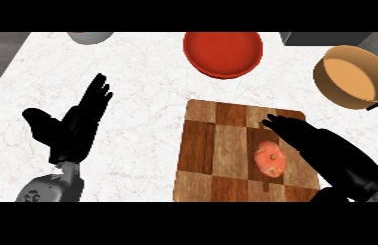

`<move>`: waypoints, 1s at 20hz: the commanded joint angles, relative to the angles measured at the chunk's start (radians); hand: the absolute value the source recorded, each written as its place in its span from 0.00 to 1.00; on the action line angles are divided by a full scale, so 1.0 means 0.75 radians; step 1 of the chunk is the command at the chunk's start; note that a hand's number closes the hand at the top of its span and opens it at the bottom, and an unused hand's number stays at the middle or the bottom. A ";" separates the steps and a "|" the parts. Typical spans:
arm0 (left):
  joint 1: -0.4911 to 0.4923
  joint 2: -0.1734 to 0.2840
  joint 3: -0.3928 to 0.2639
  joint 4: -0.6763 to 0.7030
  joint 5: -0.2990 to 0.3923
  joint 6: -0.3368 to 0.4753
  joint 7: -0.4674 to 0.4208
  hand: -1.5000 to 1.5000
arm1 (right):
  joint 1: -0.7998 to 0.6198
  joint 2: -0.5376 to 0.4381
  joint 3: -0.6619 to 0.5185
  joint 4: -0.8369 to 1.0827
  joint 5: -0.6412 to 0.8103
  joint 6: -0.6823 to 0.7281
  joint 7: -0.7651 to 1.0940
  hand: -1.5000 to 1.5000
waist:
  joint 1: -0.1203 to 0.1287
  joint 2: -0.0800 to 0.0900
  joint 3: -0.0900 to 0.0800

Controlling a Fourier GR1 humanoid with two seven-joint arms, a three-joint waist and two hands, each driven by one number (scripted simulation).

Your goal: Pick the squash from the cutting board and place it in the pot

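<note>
squash (270, 159), round, orange-pink and dimpled, lies on checkered cutting board (221, 154) beside right hand (325, 146), fingers straight.

White, faintly veined marble counter (148, 79), perhaps a grey wall behind.

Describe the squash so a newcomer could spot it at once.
Start at the checkered wooden cutting board on the white counter's near right. On its right half lies the squash, beside the right hand. It is the only thing lying on the board: small, round, orange-pink, far smaller than the red plate and tan pot beyond.
</note>
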 commanded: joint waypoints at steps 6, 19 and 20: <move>0.001 -0.063 0.011 -0.018 -0.058 -0.006 0.019 0.50 | -0.049 0.079 0.042 0.170 0.210 0.005 -0.094 0.00 | -0.001 0.000 0.000; 0.102 -0.103 0.036 -0.015 -0.076 -0.072 -0.054 0.50 | -0.062 0.165 0.130 0.352 0.473 -0.005 -0.109 0.00 | 0.001 -0.001 0.000; 0.108 -0.063 0.052 -0.091 -0.072 -0.081 -0.002 0.50 | -0.014 0.073 0.108 0.453 0.483 -0.107 -0.279 0.00 | 0.003 0.000 0.000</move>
